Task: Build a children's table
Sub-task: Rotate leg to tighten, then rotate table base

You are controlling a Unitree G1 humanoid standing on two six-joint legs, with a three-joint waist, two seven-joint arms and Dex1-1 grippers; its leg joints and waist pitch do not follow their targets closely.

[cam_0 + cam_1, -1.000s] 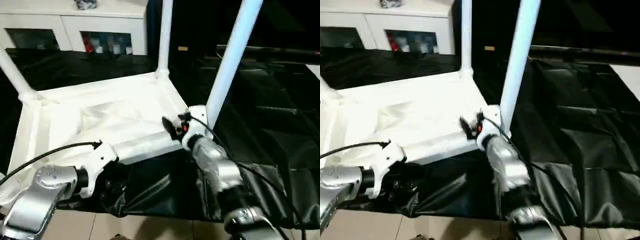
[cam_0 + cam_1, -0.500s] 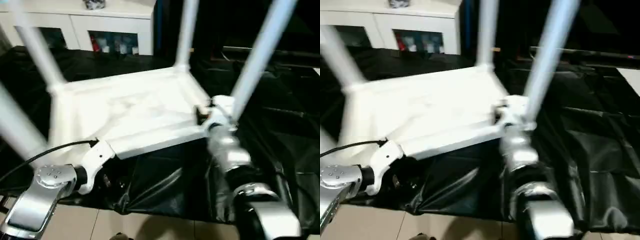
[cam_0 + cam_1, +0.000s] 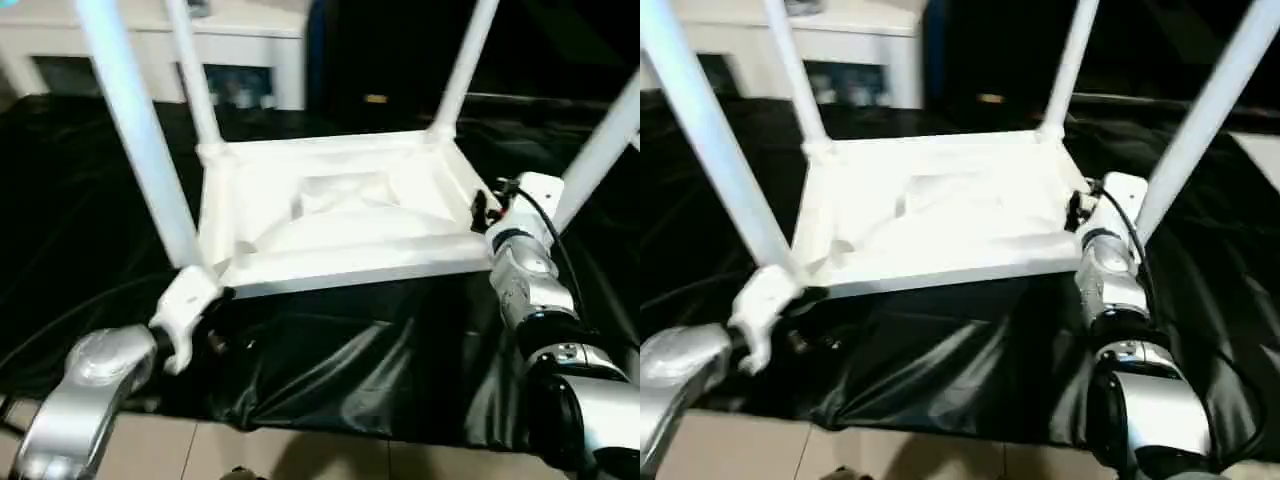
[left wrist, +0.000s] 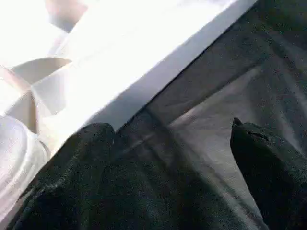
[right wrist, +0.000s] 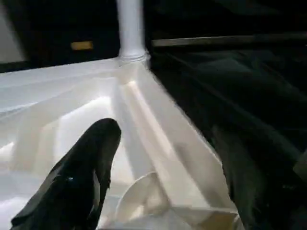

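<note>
Since the children's table [image 3: 340, 215] is lying upside down on the black sheet [image 3: 340, 360], legs up, I'm judging it light, stiff, slippery; rim corners suit gripping. Left gripper [image 4: 168, 158] is gaping empty at seven o'clock; right gripper [image 5: 163, 167] is straddling the four o'clock corner, unclamped.

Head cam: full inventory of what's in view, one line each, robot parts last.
table top: 1, white, upside down on the black sheet, ribbed underside up
legs: 4, white, one standing up from each corner socket
black sheet: 1, black, crumpled, under the table
cabinet: 1, white, behind the table
floor: light tiles, along the near edge
left hand: black fingers open, at the near left corner
right hand: black fingers astride the rim at the near right corner
</note>
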